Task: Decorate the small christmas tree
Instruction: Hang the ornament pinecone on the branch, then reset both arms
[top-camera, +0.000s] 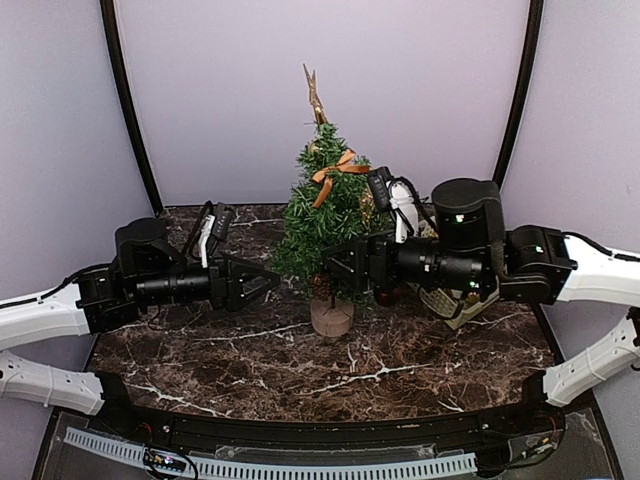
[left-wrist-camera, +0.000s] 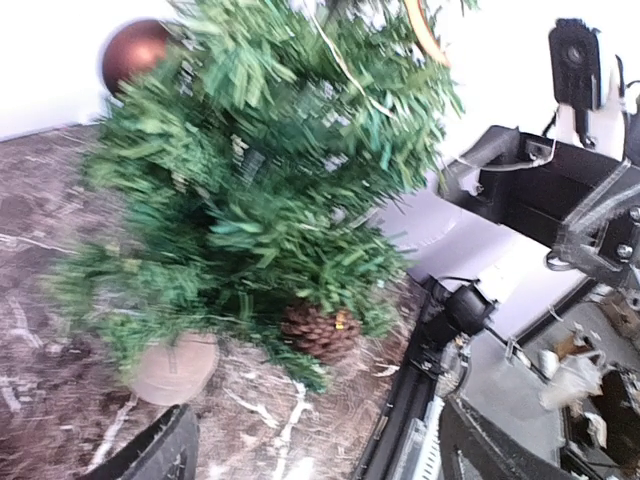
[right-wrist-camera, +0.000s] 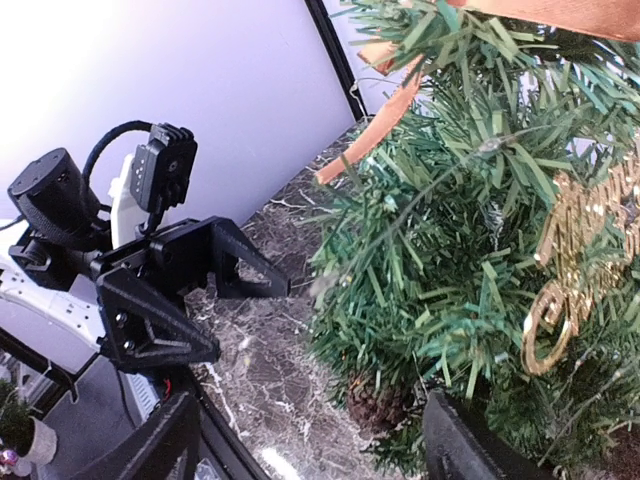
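The small christmas tree (top-camera: 322, 225) stands mid-table on a pale wooden stump (top-camera: 332, 317). It carries an orange ribbon bow (top-camera: 338, 168), a gold topper (top-camera: 316, 95) and a brown pine cone (top-camera: 322, 287) low in its branches. My left gripper (top-camera: 270, 283) is open just left of the tree, holding nothing. From the right, my open right gripper (top-camera: 334, 266) reaches into the lower branches. In the right wrist view the pine cone (right-wrist-camera: 385, 405) hangs free between the spread fingers (right-wrist-camera: 465, 450). The left wrist view shows the cone (left-wrist-camera: 320, 332), the stump (left-wrist-camera: 175, 368) and a brown ball (left-wrist-camera: 135, 50).
A gold script ornament (right-wrist-camera: 575, 270) hangs on the tree's right side. A pale container (top-camera: 452, 303) sits on the marble table (top-camera: 250, 360) behind my right arm. Curved black frame posts (top-camera: 125, 100) and a purple backdrop enclose the back.
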